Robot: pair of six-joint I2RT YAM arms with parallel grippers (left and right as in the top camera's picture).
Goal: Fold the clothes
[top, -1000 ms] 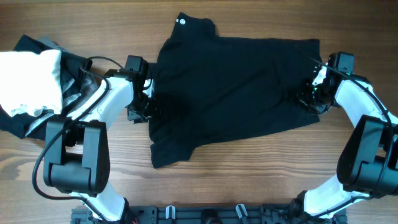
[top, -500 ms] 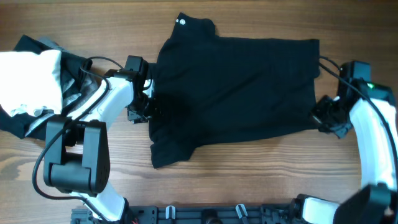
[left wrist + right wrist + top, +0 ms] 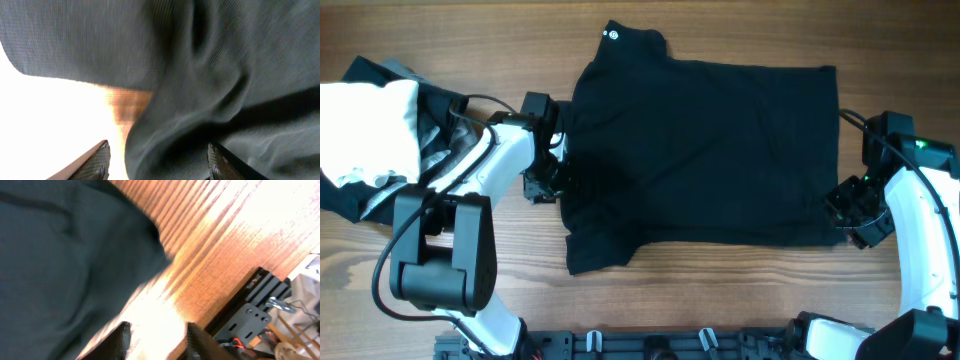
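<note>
Garment of limp black fabric flat on wooden table; left gripper spread astride left edge, right gripper spread, empty.

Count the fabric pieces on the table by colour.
Black: 2, the large flat black fabric garment and the crumpled black fabric piece at the left
White: 1, the crumpled white fabric piece
Grey: 1, the grey fabric piece
Total: 4 visible; more may lie hidden underneath.
</note>
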